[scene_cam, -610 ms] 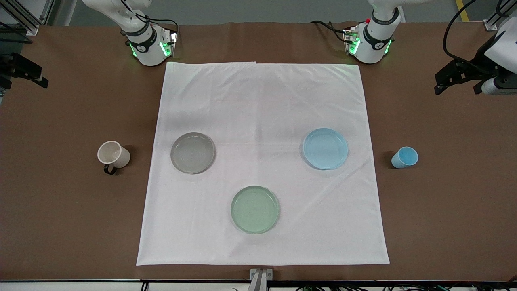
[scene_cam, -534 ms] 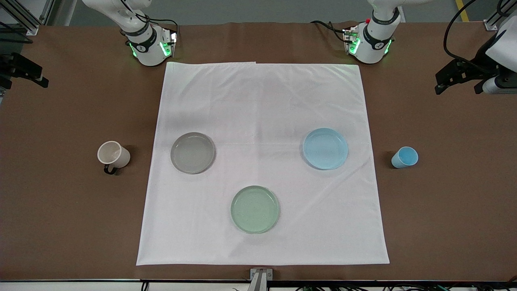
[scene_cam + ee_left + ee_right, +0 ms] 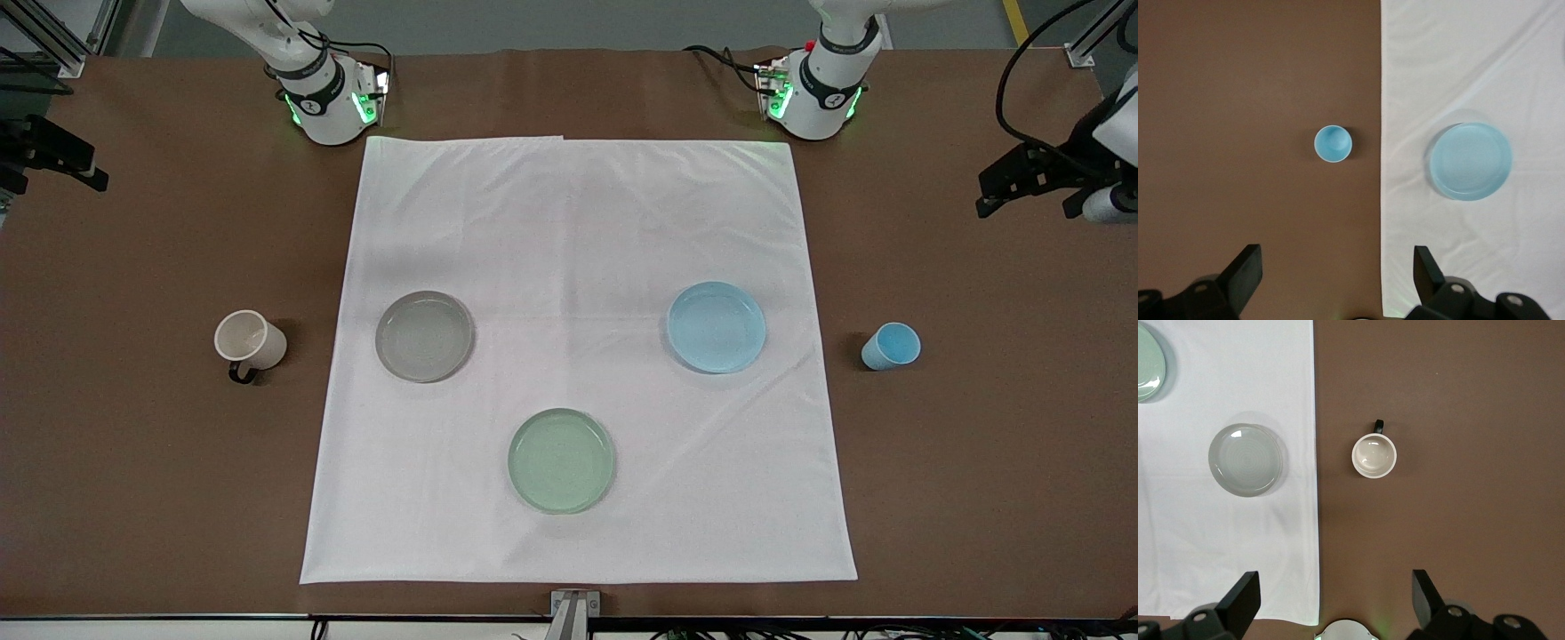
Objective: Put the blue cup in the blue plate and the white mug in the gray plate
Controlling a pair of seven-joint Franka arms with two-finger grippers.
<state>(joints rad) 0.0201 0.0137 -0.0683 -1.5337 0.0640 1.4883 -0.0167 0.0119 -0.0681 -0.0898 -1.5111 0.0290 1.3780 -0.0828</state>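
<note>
The blue cup (image 3: 891, 346) stands upright on the bare brown table at the left arm's end, beside the blue plate (image 3: 717, 326), which lies on the white cloth. The white mug (image 3: 250, 341) stands upright on the brown table at the right arm's end, beside the gray plate (image 3: 424, 336). My left gripper (image 3: 1022, 182) hangs high over the brown table, open and empty. Its wrist view shows the cup (image 3: 1333, 143) and blue plate (image 3: 1470, 161) far below the gripper (image 3: 1337, 267). My right gripper (image 3: 62, 164) is also high, open and empty (image 3: 1336, 590), above the mug (image 3: 1373, 455) and gray plate (image 3: 1245, 459).
A pale green plate (image 3: 562, 460) lies on the white cloth (image 3: 578, 222), nearer the front camera than the other two plates. All three plates are empty. The cloth covers the table's middle, with brown table (image 3: 978, 444) at both ends.
My left gripper has shifted a little toward the left arm's end of the table. The right gripper, cups and plates have not moved.
</note>
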